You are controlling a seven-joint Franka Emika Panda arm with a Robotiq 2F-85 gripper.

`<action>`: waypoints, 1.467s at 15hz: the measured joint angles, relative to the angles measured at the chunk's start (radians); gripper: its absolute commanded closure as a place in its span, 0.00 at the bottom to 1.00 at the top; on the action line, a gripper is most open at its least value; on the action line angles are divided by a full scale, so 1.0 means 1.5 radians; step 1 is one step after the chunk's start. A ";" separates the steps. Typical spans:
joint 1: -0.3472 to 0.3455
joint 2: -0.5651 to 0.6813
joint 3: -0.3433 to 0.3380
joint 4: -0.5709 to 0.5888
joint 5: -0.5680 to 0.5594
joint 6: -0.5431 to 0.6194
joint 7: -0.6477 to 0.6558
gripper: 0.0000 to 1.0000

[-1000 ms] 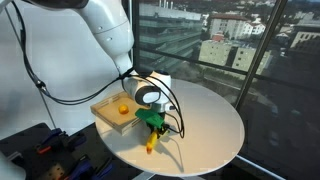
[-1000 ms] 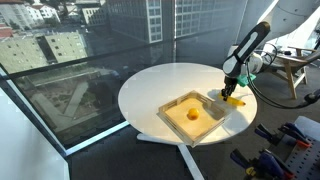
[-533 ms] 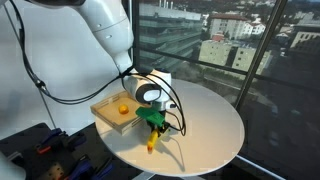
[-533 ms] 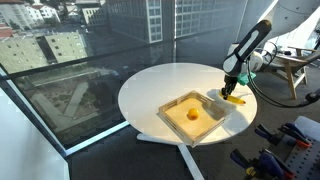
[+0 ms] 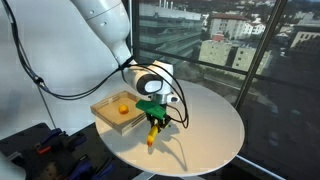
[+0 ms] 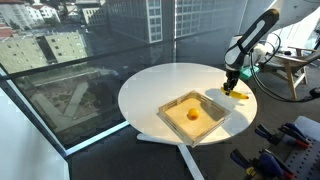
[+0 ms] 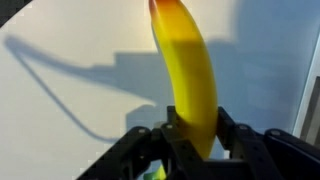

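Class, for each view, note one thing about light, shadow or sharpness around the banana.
Wrist view: the banana is mid-frame, soft-edged; the gripper shut on it is dark and blurred; hard shadows cross the white table. In an exterior view, daylight from the window lights the table; the banana is tiny and coarse.

Both ext. views are lit brightly by daylight thru the windows (image 5: 230, 50); pics are low-res and slightly soft. Soft shadows are thrown on the white desk (image 5: 210, 125) beneath the arm. Wrist view is blurred: banana (image 7: 190, 70) is seen out of focus, tool (image 7: 190, 135) is left dark, w/ darker shadows cast at left.
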 measured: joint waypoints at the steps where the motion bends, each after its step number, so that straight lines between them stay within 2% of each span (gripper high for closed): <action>1: 0.000 -0.010 -0.001 -0.005 -0.001 -0.006 0.000 0.84; 18: 0.002 -0.144 -0.009 -0.045 -0.005 -0.086 0.000 0.84; 19: 0.002 -0.150 -0.009 -0.046 -0.005 -0.092 0.000 0.59; 22: 0.002 -0.164 -0.010 -0.052 -0.005 -0.100 -0.001 0.59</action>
